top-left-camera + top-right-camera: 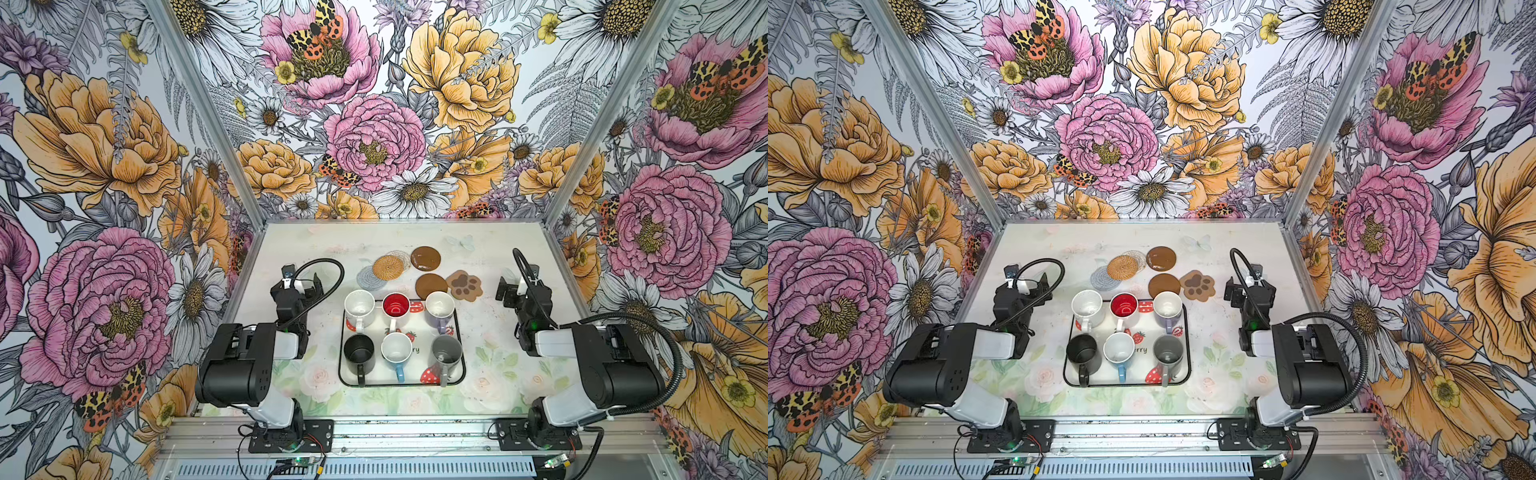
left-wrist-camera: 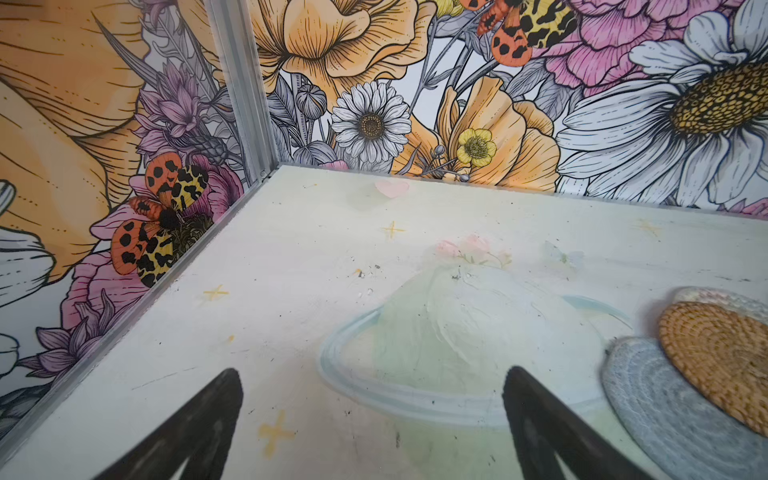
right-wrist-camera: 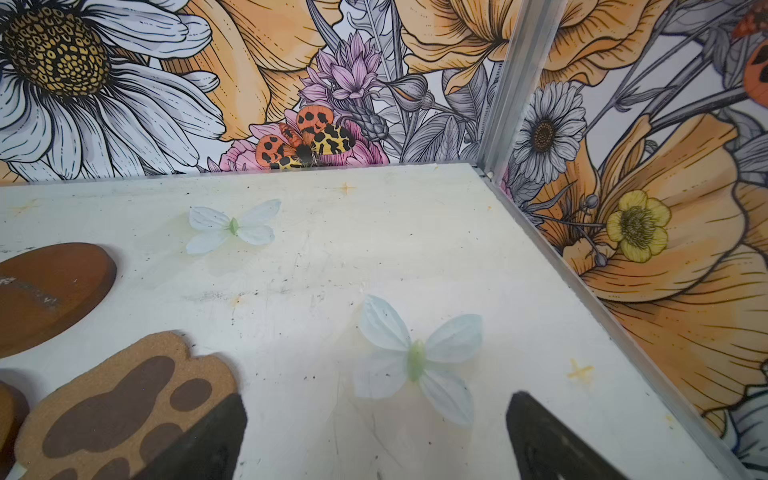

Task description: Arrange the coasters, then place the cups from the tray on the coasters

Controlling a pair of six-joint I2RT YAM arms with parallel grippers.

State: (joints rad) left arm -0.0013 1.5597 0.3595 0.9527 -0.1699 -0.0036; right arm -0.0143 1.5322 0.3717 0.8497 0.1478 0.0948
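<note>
The pale painted counter [image 1: 316, 245] carries everything, ringed by flowered walls. The strawberry tray [image 1: 412, 371] sits at its middle, nearer my side, with all six cups standing upright on it in two rows of three, handles pointing toward me. My left hand [image 2: 372, 372] hangs spread wide over bare counter to the left of the tray and has hold of nothing. My right hand [image 3: 377, 395] hangs just as wide and just as empty to the right, near the paw-shaped coaster [image 1: 464, 285]. In the far row stand the white cup [image 1: 360, 305], the white cup with red inside [image 1: 395, 305] and the lavender cup [image 1: 439, 307]; in the near row stand the black cup [image 1: 359, 351], the light blue cup [image 1: 397, 349] and the grey cup [image 1: 446, 351]. The coasters lie bunched just beyond the tray, none with a cup on it. The rattan coaster [image 1: 389, 267] overlaps the blue-grey woven coaster [image 1: 368, 279] and the clear beaded coaster [image 1: 402, 255]. The far brown disc [image 1: 425, 258] lies just beside the beaded one, and the near brown disc [image 1: 431, 286] lies just beside the paw.
</note>
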